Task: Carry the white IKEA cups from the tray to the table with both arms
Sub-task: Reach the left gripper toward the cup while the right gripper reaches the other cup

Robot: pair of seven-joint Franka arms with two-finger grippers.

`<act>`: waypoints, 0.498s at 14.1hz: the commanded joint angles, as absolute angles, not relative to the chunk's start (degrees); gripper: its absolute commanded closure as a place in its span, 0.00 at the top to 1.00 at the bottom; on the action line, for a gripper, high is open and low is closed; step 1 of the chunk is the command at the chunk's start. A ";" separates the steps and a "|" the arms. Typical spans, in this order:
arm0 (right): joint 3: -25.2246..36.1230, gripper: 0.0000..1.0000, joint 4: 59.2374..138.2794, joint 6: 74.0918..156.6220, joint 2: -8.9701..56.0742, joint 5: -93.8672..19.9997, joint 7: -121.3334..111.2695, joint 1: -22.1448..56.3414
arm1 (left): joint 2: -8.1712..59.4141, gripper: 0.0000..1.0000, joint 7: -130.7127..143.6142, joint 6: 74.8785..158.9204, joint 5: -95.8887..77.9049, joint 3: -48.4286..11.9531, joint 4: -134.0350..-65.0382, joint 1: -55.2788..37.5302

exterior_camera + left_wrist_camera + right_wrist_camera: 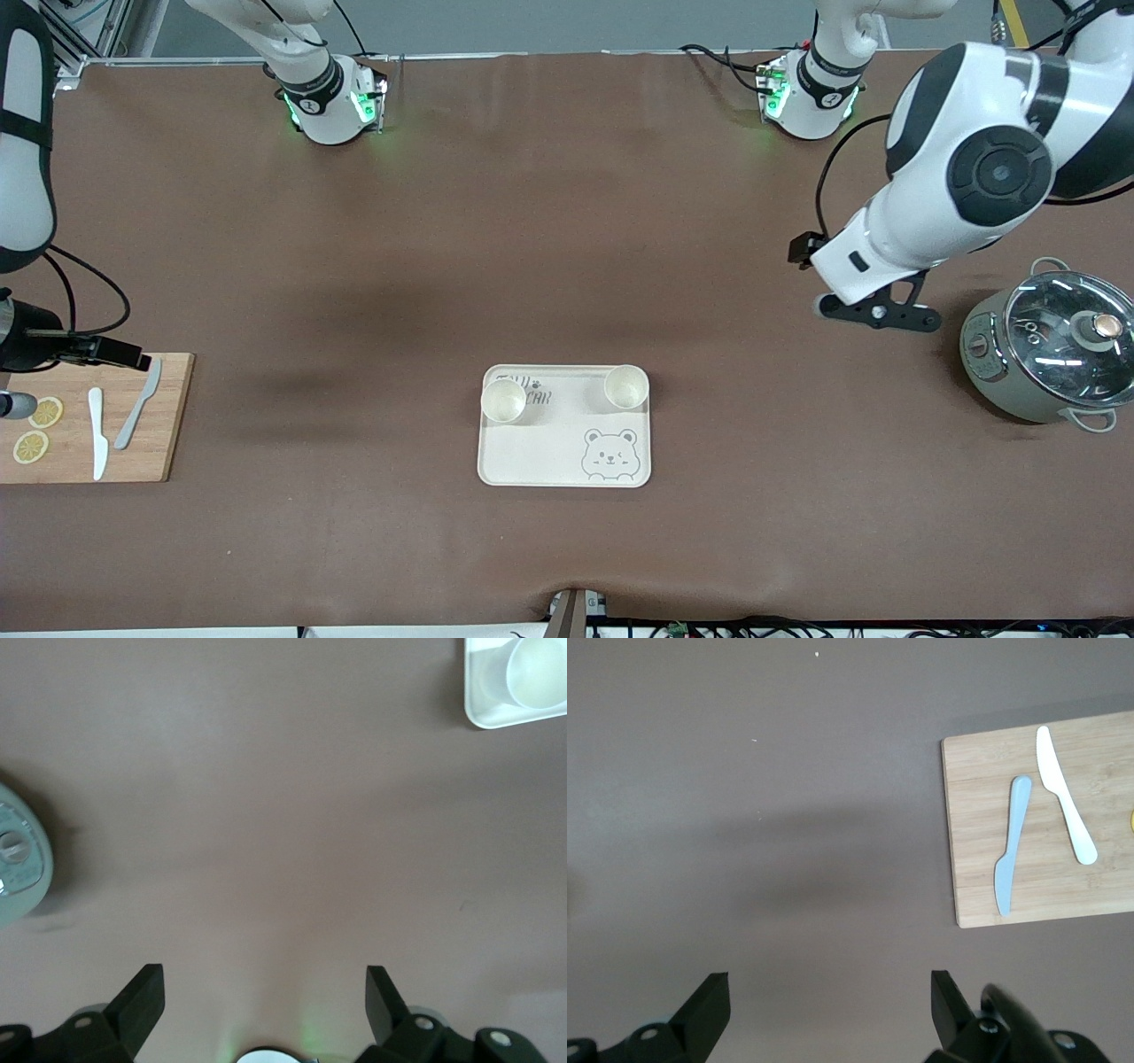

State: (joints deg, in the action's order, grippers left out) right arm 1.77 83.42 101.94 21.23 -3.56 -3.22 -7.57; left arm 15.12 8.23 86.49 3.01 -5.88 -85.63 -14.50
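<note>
The brown table [567, 221] holds a tray [564, 461] in the middle, close to the front camera. A wooden board [142, 443] lies at the right arm's end, with two knives [97, 432] and lemon slices [30, 447] on it. A pot [1045, 354] sits at the left arm's end. Two cups [503, 400] stand upright and apart in the tray's two corners farthest from the camera. The left gripper [264, 992] hangs over bare table near the pot, fingers spread and empty. The right gripper [830, 997] hangs by the board, fingers spread and empty too.
</note>
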 commanded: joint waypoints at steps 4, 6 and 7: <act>1.93 1.00 83.50 101.43 22.24 -2.99 -0.72 -8.09 | 21.17 1.00 8.09 93.85 3.34 -5.98 -83.94 -17.49; 1.85 1.00 84.54 101.16 22.15 -2.99 5.33 -7.13 | 23.37 1.00 8.17 97.46 3.34 -6.06 -84.02 -19.24; 1.85 1.00 85.42 101.34 21.97 -2.99 8.15 -6.25 | 24.25 1.00 8.17 97.99 3.34 -6.06 -83.94 -20.03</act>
